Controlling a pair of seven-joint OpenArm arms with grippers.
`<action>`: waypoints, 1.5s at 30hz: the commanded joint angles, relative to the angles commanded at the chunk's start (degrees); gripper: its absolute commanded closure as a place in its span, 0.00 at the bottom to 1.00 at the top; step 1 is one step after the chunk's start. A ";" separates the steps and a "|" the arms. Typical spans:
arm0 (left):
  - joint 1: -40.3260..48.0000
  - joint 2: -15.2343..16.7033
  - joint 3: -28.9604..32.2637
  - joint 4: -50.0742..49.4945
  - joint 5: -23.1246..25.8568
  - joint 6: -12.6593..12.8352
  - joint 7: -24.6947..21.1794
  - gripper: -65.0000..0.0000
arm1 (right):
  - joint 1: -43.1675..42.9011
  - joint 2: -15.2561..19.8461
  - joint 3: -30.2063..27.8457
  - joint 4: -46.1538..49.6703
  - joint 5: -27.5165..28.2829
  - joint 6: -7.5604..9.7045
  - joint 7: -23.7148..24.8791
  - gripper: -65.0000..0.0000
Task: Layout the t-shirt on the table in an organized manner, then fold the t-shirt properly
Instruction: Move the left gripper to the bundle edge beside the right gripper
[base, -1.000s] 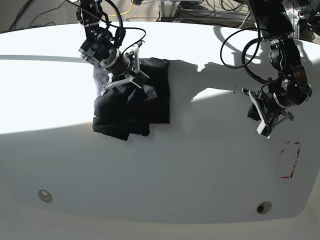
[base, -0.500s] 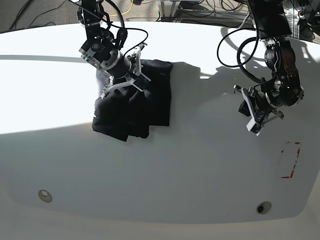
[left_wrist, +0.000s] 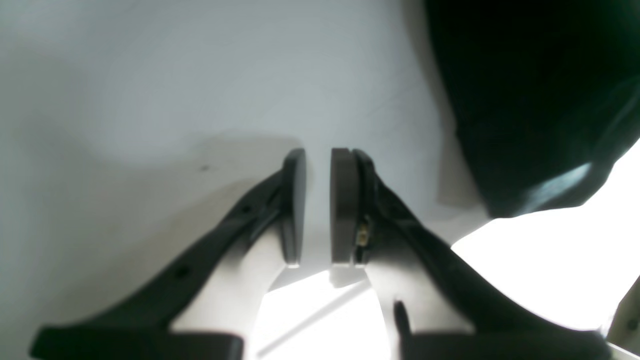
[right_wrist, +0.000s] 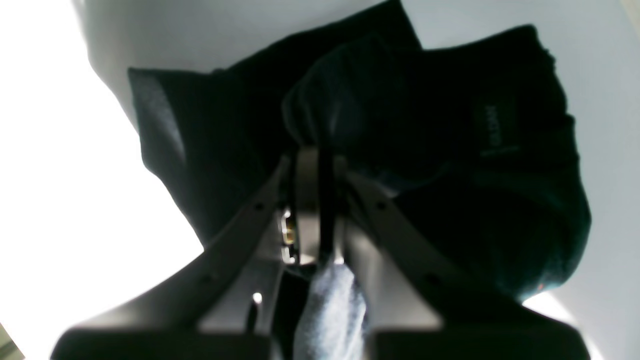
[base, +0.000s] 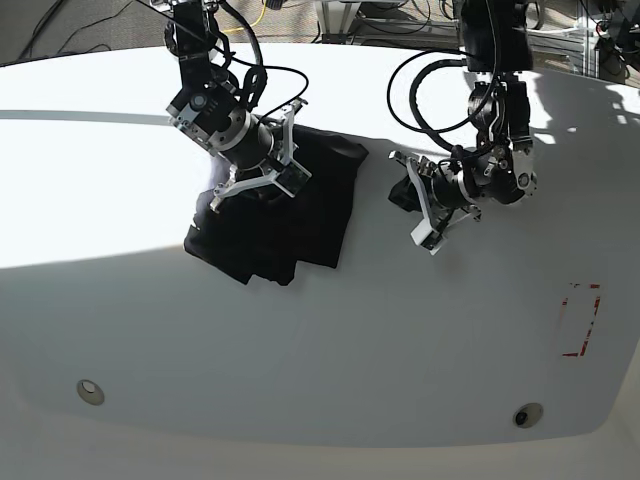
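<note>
While the shirt is bunched: it lies as a dark heap near the middle of the desk (base: 330, 340), so the step in hand reads as spreading it out, with folding to follow.
Shirt: the shirt (base: 290, 215) is black, in overlapping layers, with 1 edge running toward the desk's middle.
Right gripper: the right gripper (right_wrist: 320, 200) is clamped on a pinch of cloth, a pale strip of fabric passing between the fingers.
Left gripper: the left gripper (left_wrist: 318, 205) holds nothing, its pads a narrow slit apart, low over bare desk just beside the shirt's near edge.
How to do it well: my judgement is that the left gripper must part wider, then take 1 single layer at the free edge, not the whole stack.
Pull: I would draw the 2 grips apart low and level, so the cloth slides flat and does not drag the heap along.
Risk: a grip through several layers would likely keep the folds locked together.
Hidden: collar, sleeves and hem cannot be told apart in the heap; which part the right gripper holds is unclear.
Print: only faint small lettering shows in the right wrist view; no coloured print is visible.
Blur and glare: both wrist views are soft, and bright sun patches wash out parts of the desk.
</note>
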 joint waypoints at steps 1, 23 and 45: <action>-0.53 0.62 0.00 -0.09 0.00 0.00 0.00 0.87 | 0.00 0.00 0.00 0.00 0.00 0.00 0.00 1.00; -5.63 4.22 5.19 -21.98 0.00 0.00 -12.66 0.87 | 2.37 0.88 0.00 0.00 14.77 0.00 -0.44 1.00; -5.54 4.22 5.01 -21.98 -0.35 0.00 -13.80 0.87 | 0.26 12.13 -5.45 -0.26 33.67 0.00 -2.20 1.00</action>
